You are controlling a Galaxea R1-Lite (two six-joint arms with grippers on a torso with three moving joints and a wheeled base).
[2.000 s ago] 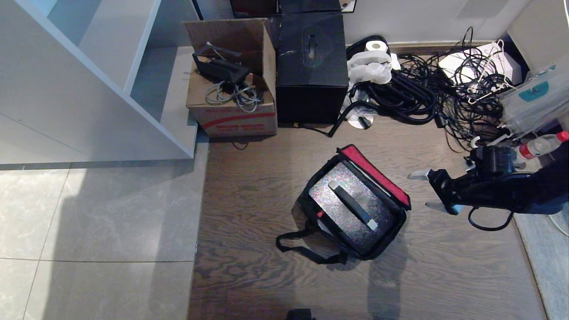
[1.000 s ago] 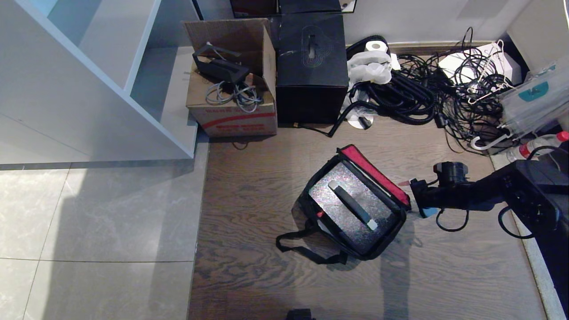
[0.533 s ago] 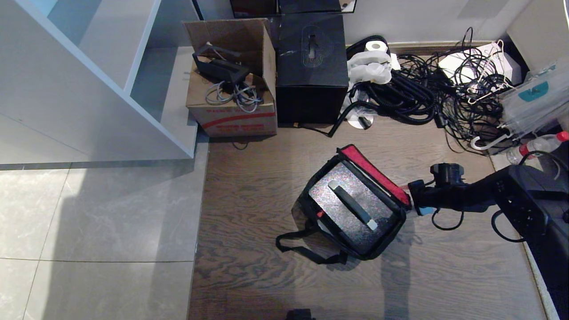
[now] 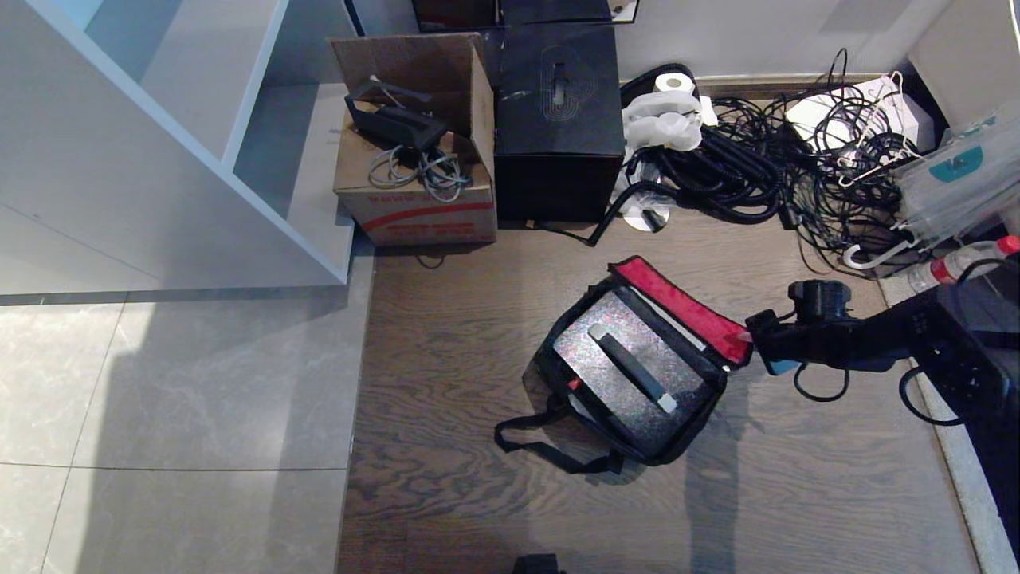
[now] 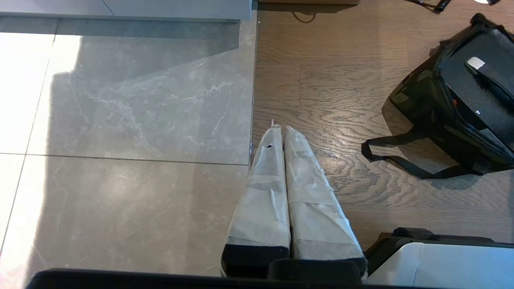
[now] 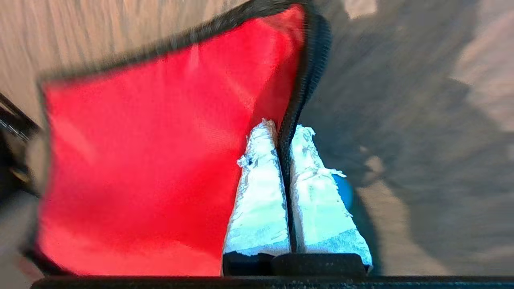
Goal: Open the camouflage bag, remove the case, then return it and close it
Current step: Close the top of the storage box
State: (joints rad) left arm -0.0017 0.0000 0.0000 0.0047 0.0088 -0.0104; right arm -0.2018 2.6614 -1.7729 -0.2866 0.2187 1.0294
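Note:
The camouflage bag [image 4: 692,440] lies open on the wood floor, its red-lined lid flap [image 4: 685,307] folded back to the right. Inside sits the case [image 4: 586,351], speckled grey with a black handle [image 4: 633,368]. My right gripper [image 4: 747,339] is at the flap's right corner, shut on the flap's black zipper edge [image 6: 299,100]; in the right wrist view the right gripper [image 6: 283,132] pinches that edge beside the red lining [image 6: 160,160]. The left gripper [image 5: 281,130] hangs shut and empty above the floor, left of the bag [image 5: 419,100].
A cardboard carton [image 4: 414,167] and a black box [image 4: 558,119] stand behind the bag. A tangle of black cables [image 4: 765,167] fills the back right. A white shelf unit [image 4: 159,143] is at left. The bag's black strap [image 4: 542,450] trails on the floor.
The right gripper reached the flap's corner and shut on its edge. It has since drawn the flap a little to the right, spreading the red lining wider.

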